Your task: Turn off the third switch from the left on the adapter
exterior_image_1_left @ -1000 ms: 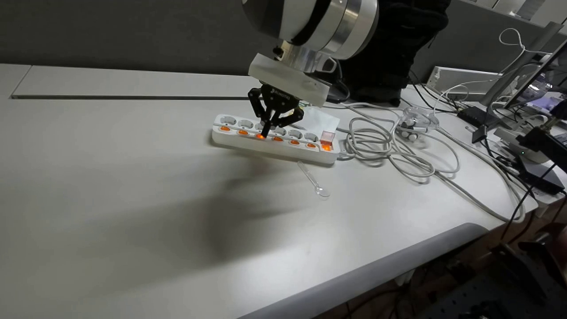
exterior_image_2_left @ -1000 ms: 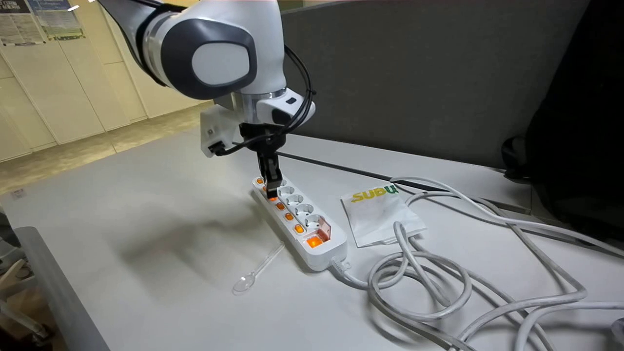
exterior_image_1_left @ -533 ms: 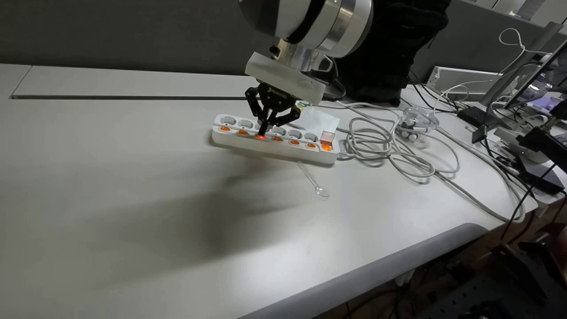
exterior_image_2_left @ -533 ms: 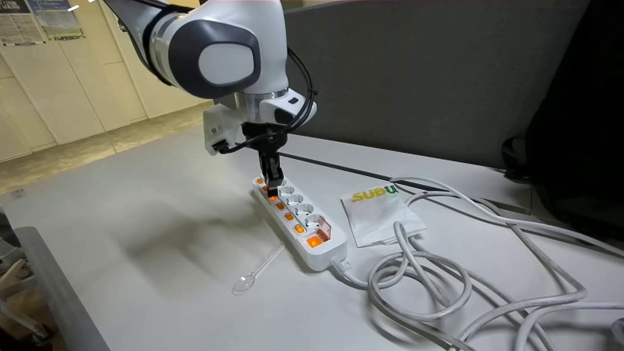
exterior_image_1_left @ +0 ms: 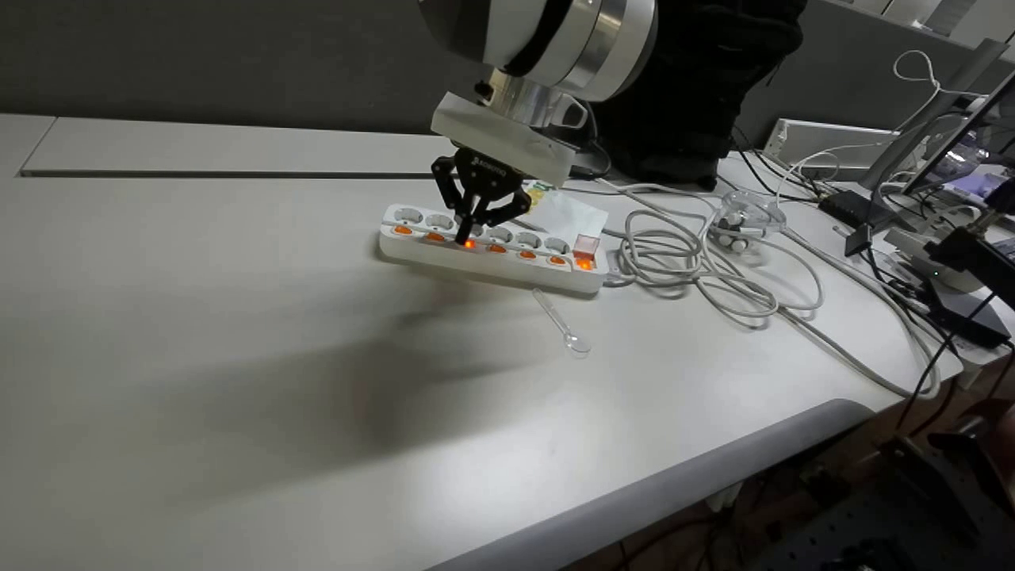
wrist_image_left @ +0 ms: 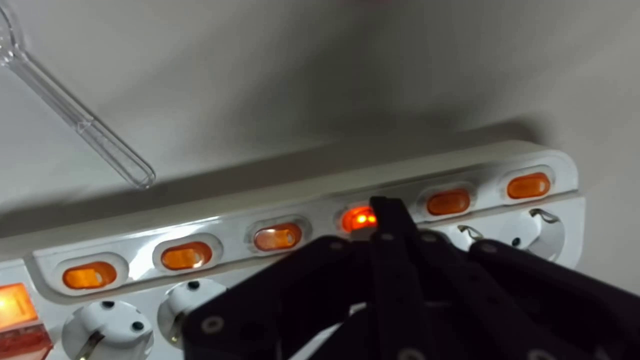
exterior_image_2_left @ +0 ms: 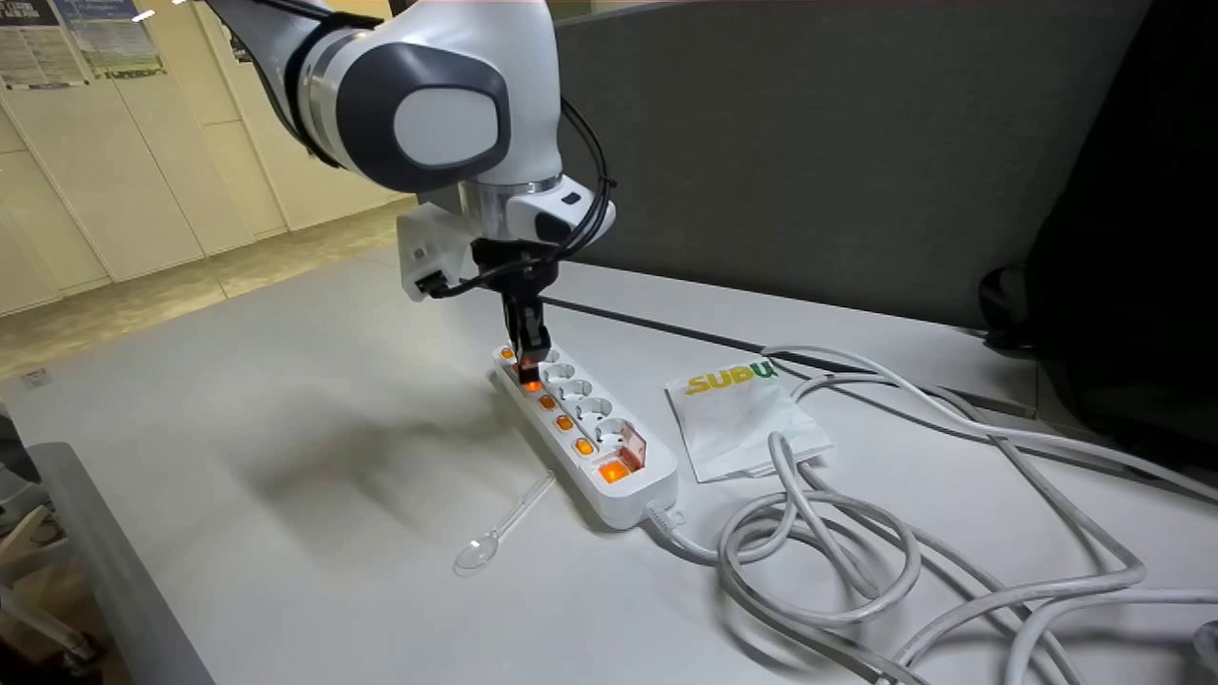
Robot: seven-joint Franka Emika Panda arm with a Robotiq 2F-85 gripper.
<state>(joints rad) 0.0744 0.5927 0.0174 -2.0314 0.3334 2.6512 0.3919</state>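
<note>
The adapter is a white power strip [exterior_image_1_left: 507, 270] with a row of orange switches; it also shows in an exterior view [exterior_image_2_left: 625, 502] and the wrist view [wrist_image_left: 450, 159]. The third switch from the left [exterior_image_1_left: 470, 244] glows bright orange-red; it also shows in an exterior view [exterior_image_2_left: 533, 386] and, partly covered by a fingertip, in the wrist view [wrist_image_left: 356, 218]. The neighbouring switches look dull orange. My gripper [exterior_image_1_left: 462, 238] is shut and empty, pointing down with its tips [wrist_image_left: 387, 204] at the edge of the third switch, towards the second switch [wrist_image_left: 448, 202]. Whether they touch is unclear.
A lit square switch with a raised clear cover [exterior_image_2_left: 614, 471] sits at the strip's cable end. A clear plastic spoon [exterior_image_1_left: 561, 320] lies in front. A white paper bag [exterior_image_2_left: 747, 419], coiled white cable [exterior_image_2_left: 818, 561] and a black backpack [exterior_image_1_left: 698, 87] are nearby.
My shut gripper has shifted slightly to the left along the strip in an exterior view, from over the third switch to its left edge. More of that glowing switch shows now.
</note>
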